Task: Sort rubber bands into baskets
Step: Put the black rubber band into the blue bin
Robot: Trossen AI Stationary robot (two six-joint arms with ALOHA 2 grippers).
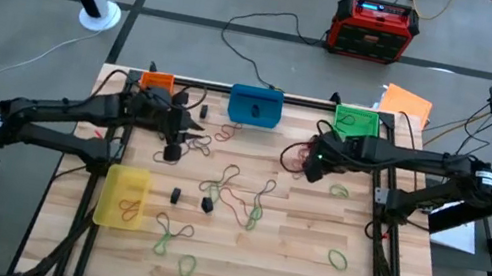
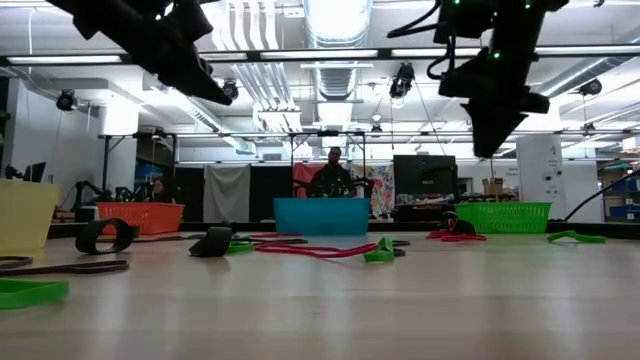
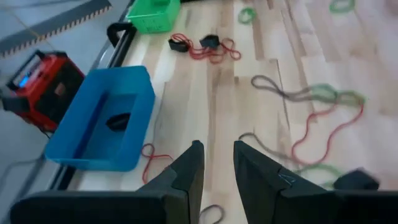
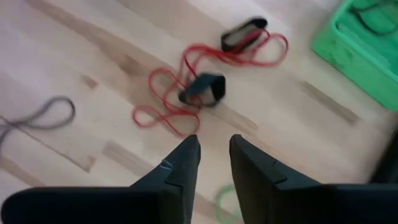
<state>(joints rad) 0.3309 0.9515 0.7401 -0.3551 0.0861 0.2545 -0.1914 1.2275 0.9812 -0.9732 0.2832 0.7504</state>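
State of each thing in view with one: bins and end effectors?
Blue rectangular plastic bin: holds one black band.
Green plastic bin: holds a black band.
Translucent yellow plastic bin: holds a band.
Left end effector: slightly open, empty.
Right end effector: slightly open, empty, above red bands.

I see both arms raised mid-frame, left gripper and right gripper each slightly parted, holding nothing.

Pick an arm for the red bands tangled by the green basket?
Right. The right tool hangs just short of the red bands, empty, fingers slightly apart, the green basket beside it. The left tool is across the table, near the blue basket.
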